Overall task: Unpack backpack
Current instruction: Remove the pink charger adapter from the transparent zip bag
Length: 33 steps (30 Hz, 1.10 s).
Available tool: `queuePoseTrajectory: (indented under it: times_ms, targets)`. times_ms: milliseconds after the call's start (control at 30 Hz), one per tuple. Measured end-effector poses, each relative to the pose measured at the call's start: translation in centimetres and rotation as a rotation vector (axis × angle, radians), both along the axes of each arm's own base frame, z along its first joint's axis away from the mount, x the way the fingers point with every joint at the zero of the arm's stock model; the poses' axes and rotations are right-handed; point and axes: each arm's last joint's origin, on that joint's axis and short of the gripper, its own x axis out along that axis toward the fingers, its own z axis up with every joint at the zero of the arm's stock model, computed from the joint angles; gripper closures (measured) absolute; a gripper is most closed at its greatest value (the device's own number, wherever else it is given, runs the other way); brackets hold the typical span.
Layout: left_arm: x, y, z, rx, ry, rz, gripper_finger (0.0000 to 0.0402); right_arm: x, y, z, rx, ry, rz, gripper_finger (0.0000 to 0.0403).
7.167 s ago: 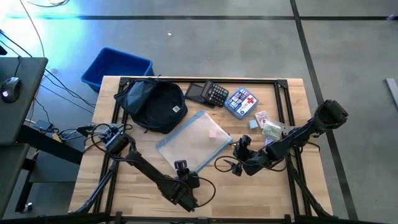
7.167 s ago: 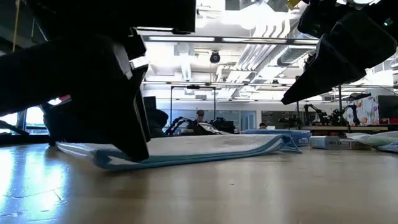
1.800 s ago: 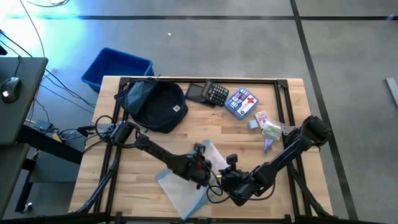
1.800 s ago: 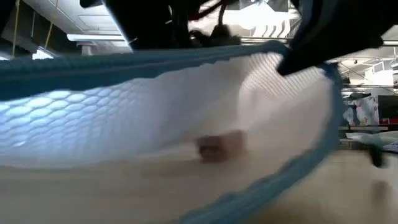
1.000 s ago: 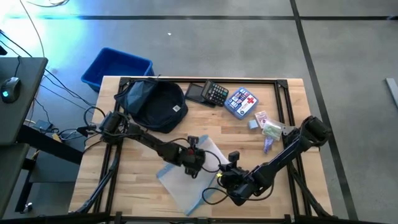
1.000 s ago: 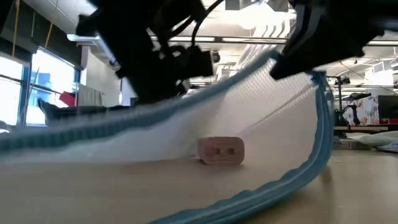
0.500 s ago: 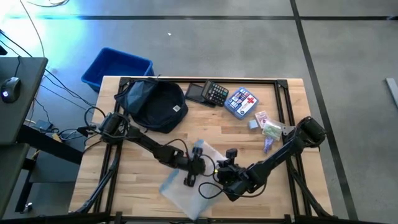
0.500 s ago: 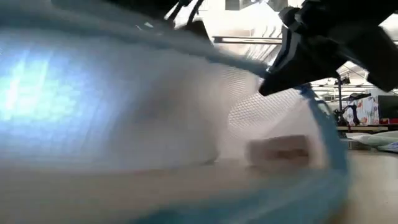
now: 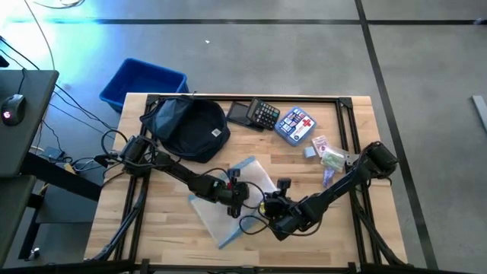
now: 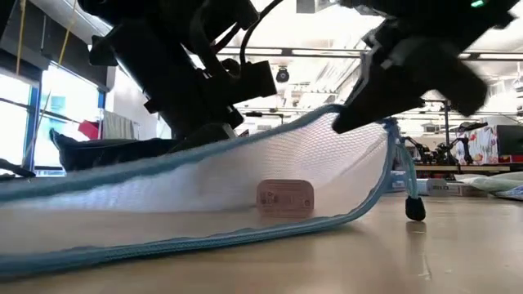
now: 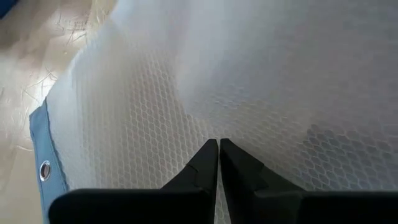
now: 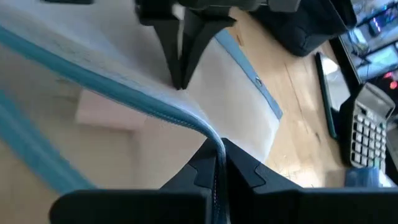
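Near the table's (image 9: 160, 236) front middle, well in front of the backpack (image 9: 189, 128): white mesh pouch (image 9: 228, 199) with blue edging, held by both grippers. Left gripper (image 9: 232, 195) pinched shut on mesh of pouch, fingers (image 11: 208, 163) pressed together over the netting, blue hem and metal eyelet (image 11: 44, 170) off to one side. Right gripper (image 9: 272, 205) just beside pouch's far edge from backpack, clamped shut on blue zipper edge (image 12: 155, 106). From low view: pouch edge lifted off tabletop on right gripper's side, sagging toward table elsewhere, small pink block (image 10: 285, 198) visible inside through mesh, dark zipper pull (image 10: 415, 209) dangling below raised corner. Backpack dark navy, lying at table's back left corner, white label up, apart from both grippers. Beside backpack along back edge: calculator (image 9: 265, 114), then first-aid pouch with red cross (image 9: 296, 125), then small packets (image 9: 328, 157) further along. Blue bin (image 9: 142, 81) on floor just behind backpack, off table.
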Motion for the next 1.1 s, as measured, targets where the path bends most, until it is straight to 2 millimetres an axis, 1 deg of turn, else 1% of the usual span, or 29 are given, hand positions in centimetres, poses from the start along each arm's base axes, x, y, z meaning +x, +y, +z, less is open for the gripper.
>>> queuePoseTrajectory:
  times_ms: [100, 200, 267, 367, 433, 600, 667, 733, 833, 967, 1033, 1100]
  targets:
    - [0.0, -0.3, 0.0, -0.009, -0.005, -0.037, 0.0401, 0.8, -1.2, 0.0, 0.03, -0.027, -0.054, 0.0402]
    - [0.1, -0.8, 0.1, -0.033, -0.019, -0.077, 0.0401, 2.0, -2.5, 0.0, 0.135, -0.025, -0.083, 0.0389]
    - [0.2, -1.1, 0.2, -0.068, -0.031, -0.102, 0.0401, 2.7, -3.2, 0.1, 0.199, -0.026, -0.078, 0.0365]
    - [0.3, -1.2, 0.2, -0.092, -0.038, -0.118, 0.0401, 2.9, -3.5, 0.1, 0.232, -0.006, -0.059, 0.0313]
    - [0.3, -1.2, 0.2, -0.094, -0.041, -0.105, 0.0401, 2.4, -3.2, 0.5, 0.221, 0.016, -0.033, 0.0274]
    - [0.3, -0.7, 0.0, -0.12, -0.032, -0.034, 0.0402, 0.5, -1.7, 2.8, 0.214, 0.005, 0.027, 0.018]
    - [0.3, -0.4, -0.1, -0.125, -0.024, -0.003, 0.0402, -0.3, -0.9, 3.5, 0.213, 0.009, 0.06, 0.0152]
    - [0.2, -0.3, -0.2, -0.115, -0.018, 0.029, 0.0401, -1.1, 0.1, 3.9, 0.225, 0.021, 0.1, 0.0131]
    - [0.1, -0.1, -0.4, -0.104, -0.007, 0.062, 0.0401, -2.3, 1.6, 3.7, 0.276, 0.08, 0.162, 0.0119]
    - [-0.1, -0.1, -0.5, -0.094, 0.005, 0.069, 0.0401, -3.7, 3.5, 3.3, 0.332, 0.119, 0.207, 0.0124]
    - [-0.1, -0.1, -0.5, -0.093, 0.005, 0.07, 0.0401, -4.4, 4.1, 2.6, 0.352, 0.118, 0.208, 0.013]
    - [-0.1, 0.0, -0.5, -0.094, 0.005, 0.07, 0.0401, -5.2, 4.1, 1.1, 0.374, 0.1, 0.181, 0.0137]
